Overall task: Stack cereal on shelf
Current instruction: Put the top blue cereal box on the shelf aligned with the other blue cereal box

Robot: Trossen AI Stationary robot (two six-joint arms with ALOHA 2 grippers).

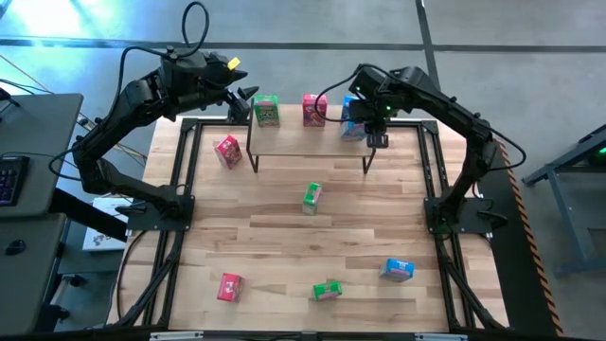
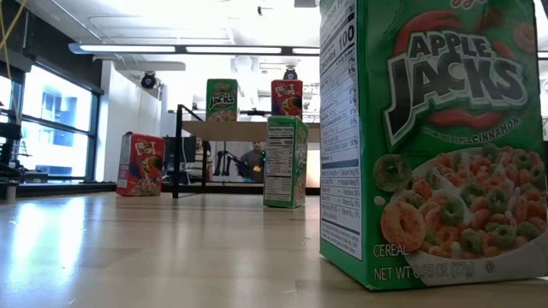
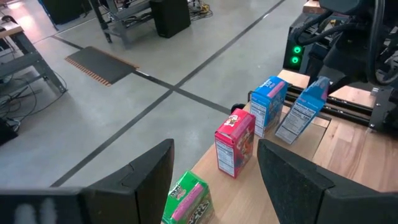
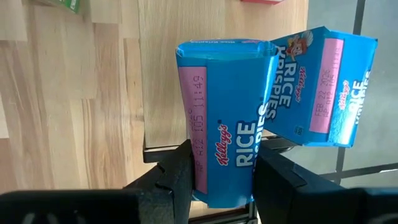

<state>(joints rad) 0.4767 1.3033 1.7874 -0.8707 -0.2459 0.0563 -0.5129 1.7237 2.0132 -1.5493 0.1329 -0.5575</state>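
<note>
Up at one o'clock, the right tool (image 4: 217, 171) pinches a blue cereal box (image 4: 221, 118) tilted beside another blue box (image 4: 323, 87) on the shelf (image 1: 303, 142). Meanwhile the left tool (image 3: 214, 180) hangs spread at eleven o'clock above the green box (image 3: 186, 199).

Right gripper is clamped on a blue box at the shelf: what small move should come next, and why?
Probably lower and straighten it. The right gripper holds a blue Rice Krispies cardboard box tilted beside another blue box on the light wooden shelf, so it should stand flat before release.

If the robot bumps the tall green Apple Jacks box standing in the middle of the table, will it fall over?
Probably. The green Apple Jacks box stands upright on a narrow end, so a high push would likely tip it. It looks like thin cardboard, likely light, so a low nudge may just slide it on the smooth table.
</note>
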